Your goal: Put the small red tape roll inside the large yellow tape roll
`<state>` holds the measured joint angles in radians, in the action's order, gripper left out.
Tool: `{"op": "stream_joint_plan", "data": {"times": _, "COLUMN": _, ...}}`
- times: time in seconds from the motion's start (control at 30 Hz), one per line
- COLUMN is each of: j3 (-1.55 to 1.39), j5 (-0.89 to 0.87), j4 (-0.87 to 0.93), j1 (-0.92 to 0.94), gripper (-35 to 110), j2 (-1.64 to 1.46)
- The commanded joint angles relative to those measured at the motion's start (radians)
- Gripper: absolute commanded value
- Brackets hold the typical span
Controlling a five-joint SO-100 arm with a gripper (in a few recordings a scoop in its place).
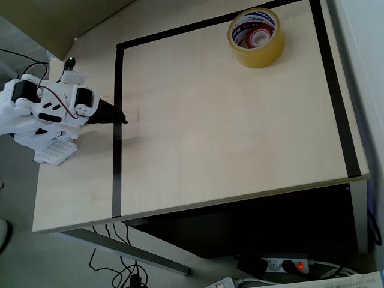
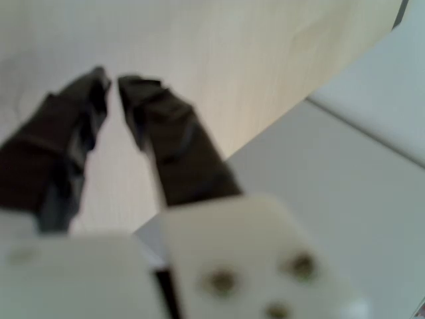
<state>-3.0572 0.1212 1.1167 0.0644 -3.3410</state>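
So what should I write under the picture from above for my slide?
Small red tape roll sits inside the large yellow tape roll at the table's far corner; the arm's gripper rests opposite.

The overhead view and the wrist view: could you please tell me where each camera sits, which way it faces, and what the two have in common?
Overhead view: fixed above, looking down on the table, the large yellow tape roll with the small red tape roll inside it, and the arm with its gripper at the picture's left.
Wrist view: rides on the arm, looking along the blurred gripper, fingers nearly together and empty, toward the tabletop.
Shared: gripper and pale wood tabletop.
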Motion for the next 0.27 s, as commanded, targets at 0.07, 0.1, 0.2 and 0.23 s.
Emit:
{"op": "stream_joint_plan", "data": {"times": 0.07, "j3": -0.06, "j5": 0.014, "j4": 0.127, "j1": 0.032, "gripper": 0, "j2": 0.008}}
{"op": "stream_joint_plan", "data": {"times": 0.1, "j3": -0.06, "j5": 0.014, "j4": 0.127, "j1": 0.032, "gripper": 0, "j2": 0.008}}
{"op": "stream_joint_plan", "data": {"times": 0.2, "j3": -0.06, "j5": 0.014, "j4": 0.127, "j1": 0.032, "gripper": 0, "j2": 0.008}}
{"op": "stream_joint_plan", "data": {"times": 0.23, "j3": -0.06, "j5": 0.014, "j4": 0.127, "j1": 0.028, "gripper": 0, "j2": 0.008}}
